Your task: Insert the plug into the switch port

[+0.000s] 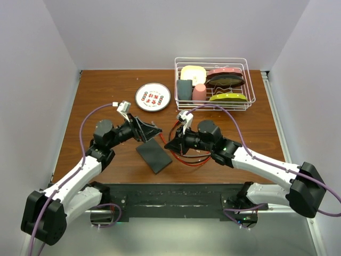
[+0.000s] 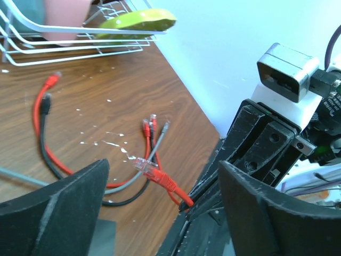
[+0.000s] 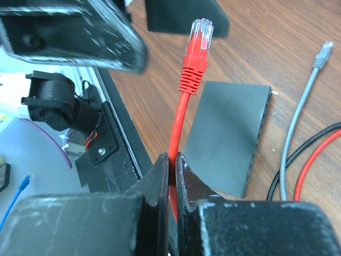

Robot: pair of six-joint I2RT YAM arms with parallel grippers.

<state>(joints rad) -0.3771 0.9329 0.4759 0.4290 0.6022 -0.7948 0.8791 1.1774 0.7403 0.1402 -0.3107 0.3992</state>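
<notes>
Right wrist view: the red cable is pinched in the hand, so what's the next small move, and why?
Probably hold the right hand still so the open left gripper can close on the plug and take it over. The hand is shut on the red cable just below the plug, which points past the switch rather than at its sockets.

One switch (image 1: pixel 154 154), one white plate (image 1: pixel 153 96), one wire rack (image 1: pixel 210 58), and two claws (image 2: pixel 162 205) (image 3: pixel 172 166).

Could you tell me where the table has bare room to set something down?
Bare wood lies left of the white plate, toward the far-left corner, and between the wire rack and the right arm. The centre is crowded: the switch, loose cables, left gripper and right gripper.
</notes>
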